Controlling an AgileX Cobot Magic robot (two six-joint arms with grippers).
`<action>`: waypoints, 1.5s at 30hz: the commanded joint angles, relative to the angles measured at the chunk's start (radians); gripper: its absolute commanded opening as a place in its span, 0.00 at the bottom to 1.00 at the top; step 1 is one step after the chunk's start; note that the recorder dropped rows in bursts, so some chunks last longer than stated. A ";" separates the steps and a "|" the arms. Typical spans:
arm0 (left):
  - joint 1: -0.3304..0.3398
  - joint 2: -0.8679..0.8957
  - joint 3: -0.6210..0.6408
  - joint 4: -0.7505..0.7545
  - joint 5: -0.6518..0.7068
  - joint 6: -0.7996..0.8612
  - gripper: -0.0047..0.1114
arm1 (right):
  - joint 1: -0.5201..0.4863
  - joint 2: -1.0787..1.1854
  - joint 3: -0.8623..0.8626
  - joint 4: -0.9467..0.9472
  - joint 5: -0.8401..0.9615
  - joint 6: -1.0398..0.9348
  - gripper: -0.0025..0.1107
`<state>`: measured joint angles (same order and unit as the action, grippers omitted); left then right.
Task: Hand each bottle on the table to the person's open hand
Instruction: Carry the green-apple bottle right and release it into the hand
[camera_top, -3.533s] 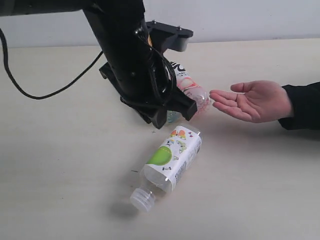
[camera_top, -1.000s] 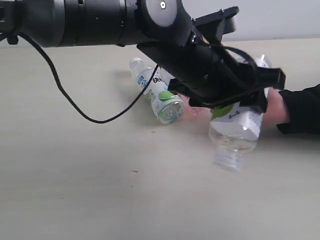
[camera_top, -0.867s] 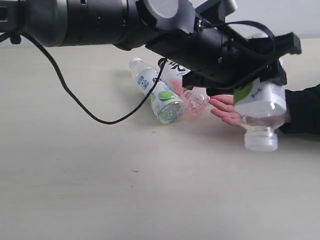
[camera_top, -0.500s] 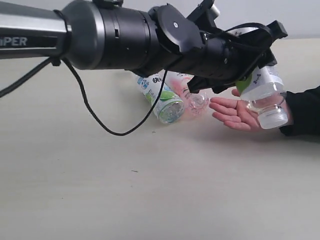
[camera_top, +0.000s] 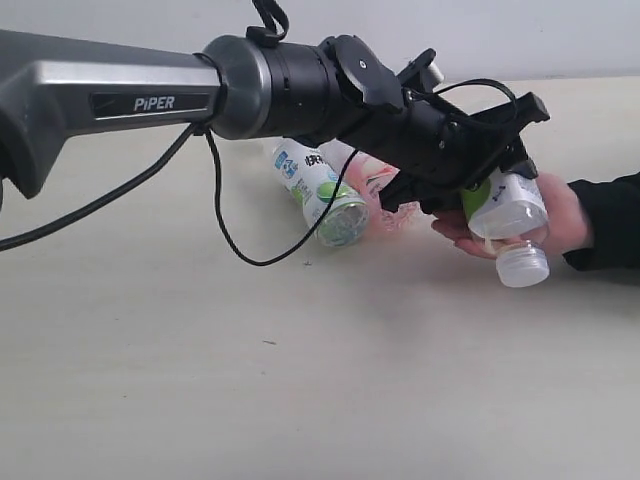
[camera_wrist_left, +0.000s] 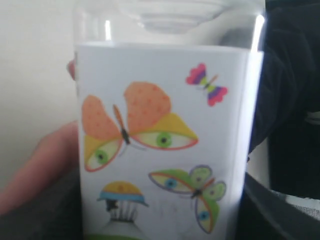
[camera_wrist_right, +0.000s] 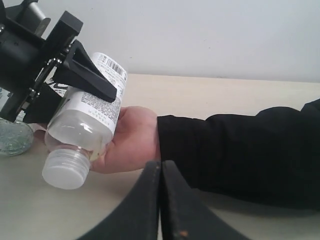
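Note:
The squarish green-apple bottle (camera_top: 507, 205) hangs cap-down against the person's hand (camera_top: 563, 215), and my left gripper (camera_top: 497, 178) is shut on its label. In the left wrist view its butterfly label (camera_wrist_left: 160, 145) fills the frame between my dark fingers (camera_wrist_left: 280, 210). The right wrist view shows the same bottle (camera_wrist_right: 89, 117) lying on the palm (camera_wrist_right: 131, 140). On the table (camera_top: 300, 380), the white/blue/green bottle (camera_top: 320, 192) and the pink bottle (camera_top: 383, 190) lie behind my arm. The white/navy bottle is hidden. My right gripper (camera_wrist_right: 160, 167) is shut on nothing, well above the table.
My left arm (camera_top: 290, 90) stretches across the table from the left, its cable (camera_top: 235, 245) sagging in a loop below it. The person's black sleeve (camera_top: 605, 215) rests at the right edge, just beyond my left gripper.
My left gripper has carried the green-apple bottle from the table onto the palm. The arm has stretched further right. The two lying bottles stay put.

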<state>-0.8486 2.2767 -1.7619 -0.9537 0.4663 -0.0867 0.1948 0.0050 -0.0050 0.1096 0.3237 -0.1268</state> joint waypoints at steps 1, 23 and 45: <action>0.002 0.017 -0.009 0.019 0.030 0.004 0.04 | -0.002 -0.005 0.005 -0.003 -0.014 -0.001 0.02; 0.002 0.020 -0.009 0.024 0.077 0.029 0.67 | -0.002 -0.005 0.005 -0.003 -0.014 -0.001 0.02; 0.002 -0.072 -0.009 0.038 0.115 0.067 0.68 | -0.002 -0.005 0.005 -0.003 -0.014 -0.001 0.02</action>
<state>-0.8486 2.2369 -1.7642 -0.9225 0.5698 -0.0318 0.1948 0.0050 -0.0050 0.1096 0.3237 -0.1268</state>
